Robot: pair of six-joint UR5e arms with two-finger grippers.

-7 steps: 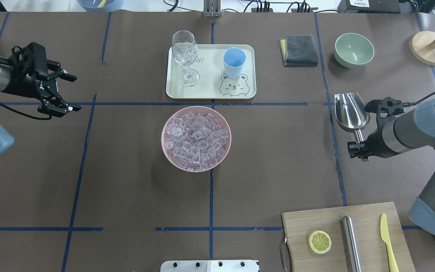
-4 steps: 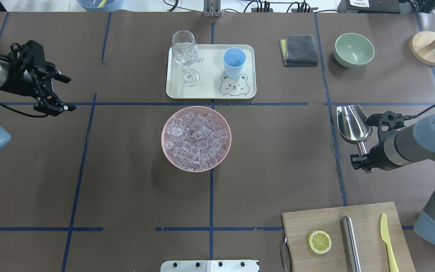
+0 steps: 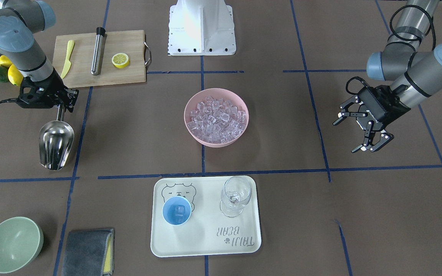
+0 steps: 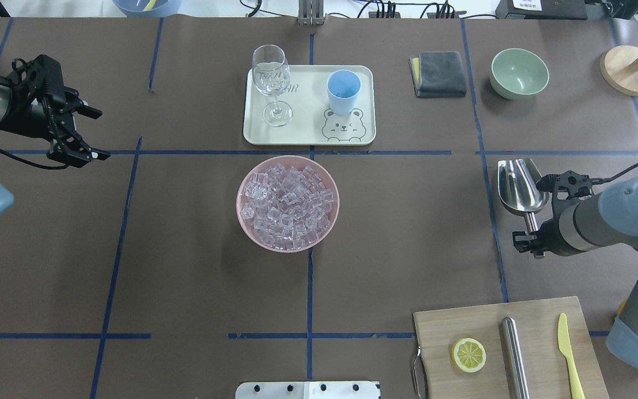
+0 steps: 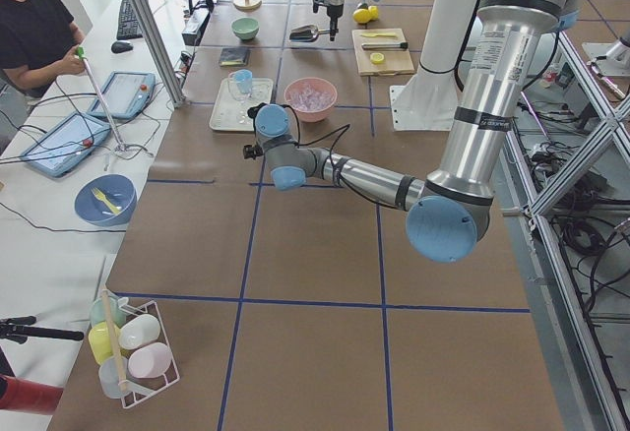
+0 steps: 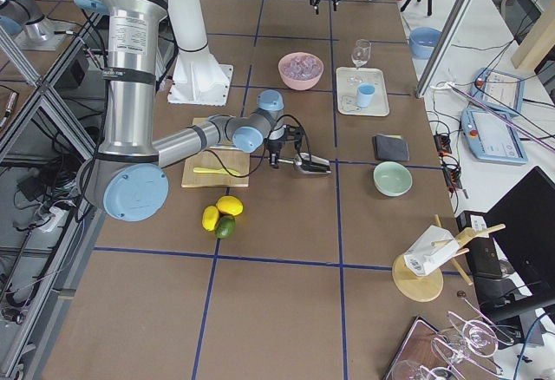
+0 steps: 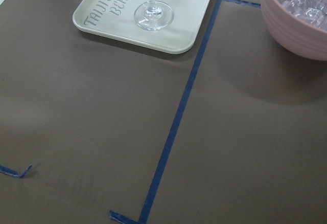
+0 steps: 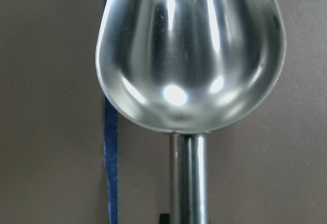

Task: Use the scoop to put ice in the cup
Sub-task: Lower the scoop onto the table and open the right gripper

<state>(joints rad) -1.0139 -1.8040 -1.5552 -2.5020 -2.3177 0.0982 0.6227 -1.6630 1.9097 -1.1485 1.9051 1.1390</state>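
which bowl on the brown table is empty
The pale green bowl near the grey cloth; the pink bowl at the centre is heaped with ice.

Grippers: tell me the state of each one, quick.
Left gripper: open, holding nothing.
Right gripper: closed on the scoop, gripping its handle.

Table layout, overhead view, clock bearings taken from the centre bowl.
Centre bowl (image 4: 288, 249) holds the ice (image 4: 288, 202). Tray (image 4: 302, 130) at 12 o'clock: glass (image 4: 272, 83) on its 9 o'clock side, cup (image 4: 343, 91) on its 3 o'clock side. Cloth (image 4: 439, 73) at 2 o'clock, second bowl (image 4: 519, 72) at its 3 o'clock. Scoop (image 4: 518, 185) at 3 o'clock. Board (image 4: 441, 327) at 4 o'clock, bearing lemon (image 4: 468, 354), rod (image 4: 514, 354) and knife (image 4: 569, 354).
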